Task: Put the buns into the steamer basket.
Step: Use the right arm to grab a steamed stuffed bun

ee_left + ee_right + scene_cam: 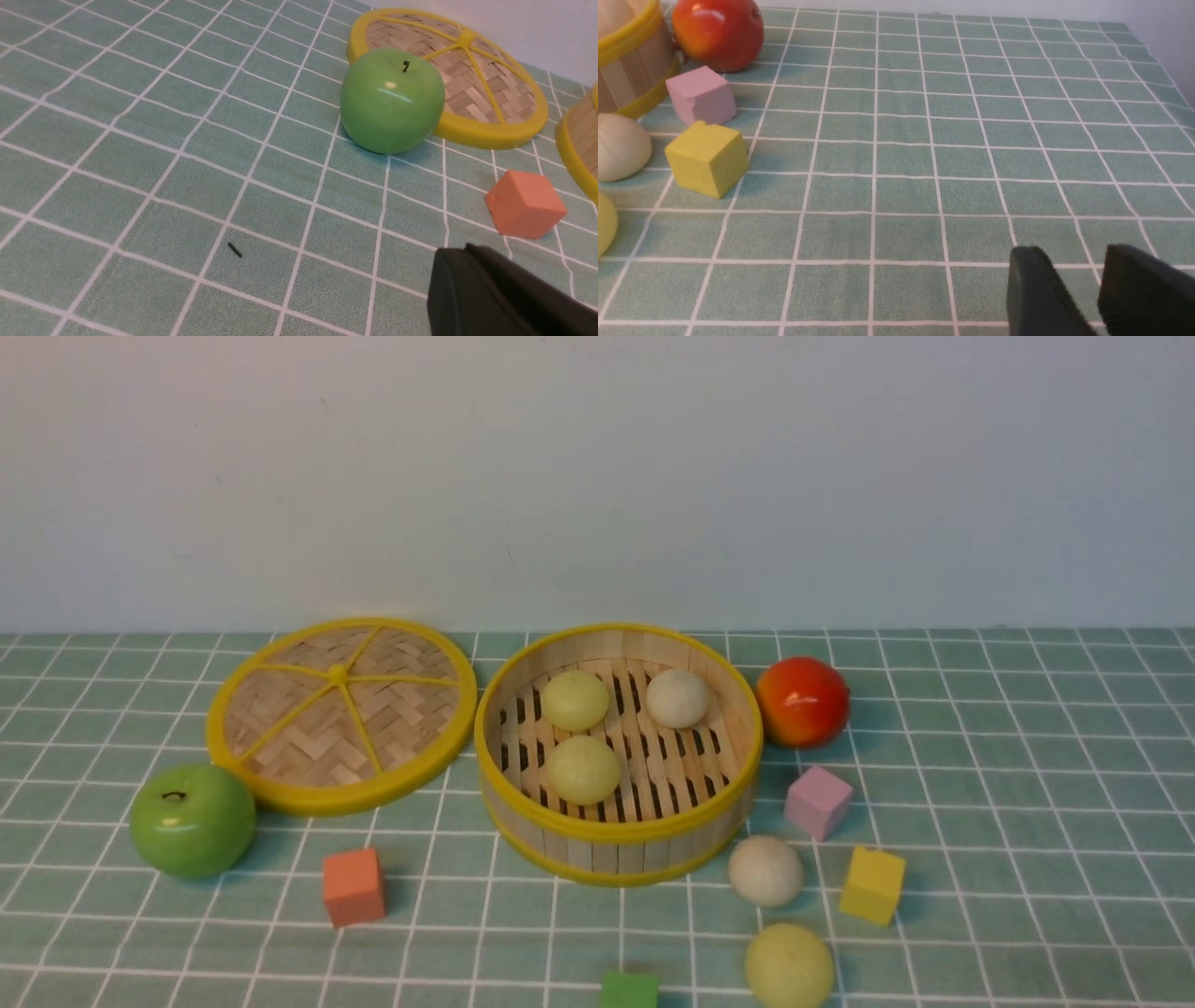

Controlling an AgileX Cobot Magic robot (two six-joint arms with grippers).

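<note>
Bamboo steamer basket [597, 851] sits mid-table, and I count three buns on its floor: a green bun [575, 700] at eleven o'clock, a second green bun [583, 769] at eight, a white bun [677, 698] at one. Two lie outside, off the basket's five o'clock: the loose white bun [766, 870] near the wall, the loose green bun [789, 966] closer to me. My left gripper [462, 254] is pinched closed on nothing; my right gripper [1073, 261] stands parted, empty.

3 buns [583, 768] in basket [607, 851], 2 outside — front-right
</note>
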